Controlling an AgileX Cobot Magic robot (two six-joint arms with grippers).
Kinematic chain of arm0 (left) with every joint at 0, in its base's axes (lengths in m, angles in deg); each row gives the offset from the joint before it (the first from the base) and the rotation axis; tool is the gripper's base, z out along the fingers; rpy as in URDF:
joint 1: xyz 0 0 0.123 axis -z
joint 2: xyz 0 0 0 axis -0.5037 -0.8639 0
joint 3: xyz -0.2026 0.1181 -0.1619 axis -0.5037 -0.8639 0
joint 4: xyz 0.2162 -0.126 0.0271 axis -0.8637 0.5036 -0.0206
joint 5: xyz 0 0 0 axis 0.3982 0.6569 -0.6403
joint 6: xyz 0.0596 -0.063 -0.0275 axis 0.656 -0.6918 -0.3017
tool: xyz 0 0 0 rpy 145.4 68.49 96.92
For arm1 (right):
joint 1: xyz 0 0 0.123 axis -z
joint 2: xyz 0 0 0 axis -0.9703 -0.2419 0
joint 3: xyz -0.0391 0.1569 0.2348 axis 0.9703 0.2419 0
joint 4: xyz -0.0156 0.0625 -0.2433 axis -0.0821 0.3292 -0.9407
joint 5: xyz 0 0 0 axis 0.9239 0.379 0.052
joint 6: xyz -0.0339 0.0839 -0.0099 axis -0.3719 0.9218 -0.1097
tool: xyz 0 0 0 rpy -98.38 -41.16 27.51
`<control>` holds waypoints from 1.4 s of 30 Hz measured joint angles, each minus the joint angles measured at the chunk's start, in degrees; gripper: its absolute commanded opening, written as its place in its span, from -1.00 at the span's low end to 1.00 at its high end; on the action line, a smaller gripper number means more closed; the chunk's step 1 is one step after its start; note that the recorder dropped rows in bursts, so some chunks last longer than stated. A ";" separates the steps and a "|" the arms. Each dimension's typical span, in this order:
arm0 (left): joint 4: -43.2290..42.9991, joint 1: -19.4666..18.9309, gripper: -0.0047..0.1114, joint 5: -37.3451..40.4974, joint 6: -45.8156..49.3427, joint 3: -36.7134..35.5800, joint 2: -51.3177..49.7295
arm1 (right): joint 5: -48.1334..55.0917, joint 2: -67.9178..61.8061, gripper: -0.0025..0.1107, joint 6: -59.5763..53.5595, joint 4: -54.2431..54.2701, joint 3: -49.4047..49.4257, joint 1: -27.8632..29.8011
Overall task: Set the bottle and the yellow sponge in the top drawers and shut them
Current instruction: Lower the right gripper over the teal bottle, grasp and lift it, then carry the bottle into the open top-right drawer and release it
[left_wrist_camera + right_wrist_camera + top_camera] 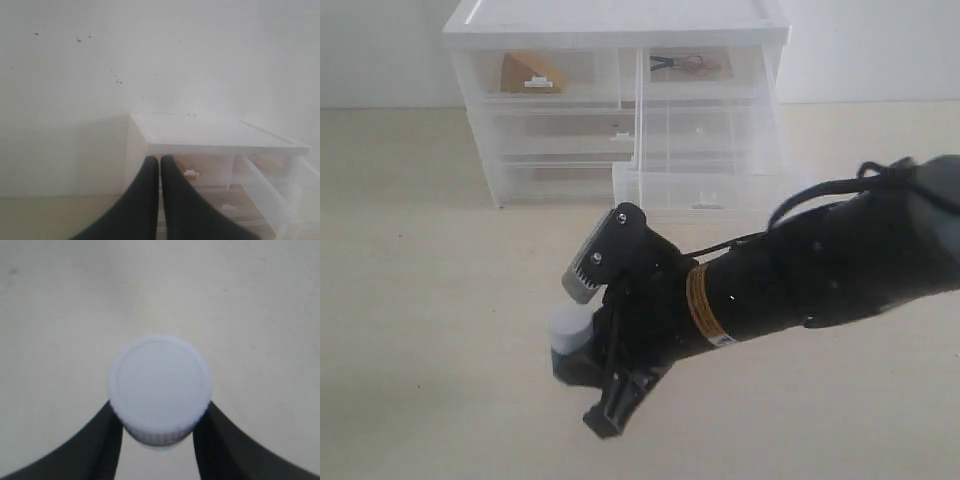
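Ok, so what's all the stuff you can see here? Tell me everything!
drawer unit: one, see-through white, back of the table; a right-hand drawer is pulled out.
yellow sponge: one, yellow-orange, inside the top left drawer.
dark thing: one, blackish, top right of the unit; too small to name.
bottle: one, white cap, held in the right gripper.
table: one, beige, under everything.
wall: one, white, behind the unit.
right gripper: one, black, shut on the bottle.
left gripper: one, black, shut, facing the unit.
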 measured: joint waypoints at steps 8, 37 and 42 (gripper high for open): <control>0.00 0.00 -0.85 0.00 0.00 0.00 0.00 | 20.65 32.63 -0.91 12.28 -19.67 3.19 -9.98; 0.00 0.00 -0.85 0.00 0.00 0.00 0.00 | 74.18 9.36 0.69 -20.22 -24.82 -9.53 -10.52; 0.00 0.00 -0.85 0.00 0.00 0.00 0.00 | 75.87 10.97 0.28 -20.32 -24.43 -9.65 -10.65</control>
